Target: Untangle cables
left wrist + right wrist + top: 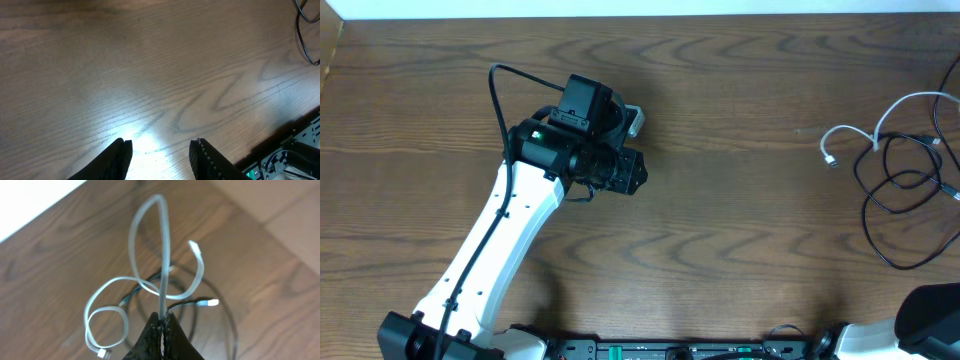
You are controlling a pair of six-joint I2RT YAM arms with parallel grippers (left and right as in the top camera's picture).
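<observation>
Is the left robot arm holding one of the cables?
No, the left fingers are spread apart above the wooden table with nothing between them.

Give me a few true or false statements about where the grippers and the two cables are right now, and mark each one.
1. The left gripper is open over the wooden table, with nothing between its fingers. True.
2. The right gripper is open and empty. False: it is shut on the thin white cable.
3. The thin black cable lies on the table's left side. False: the overhead view shows it at the right.
4. The white and black cables cross each other. True.
</observation>
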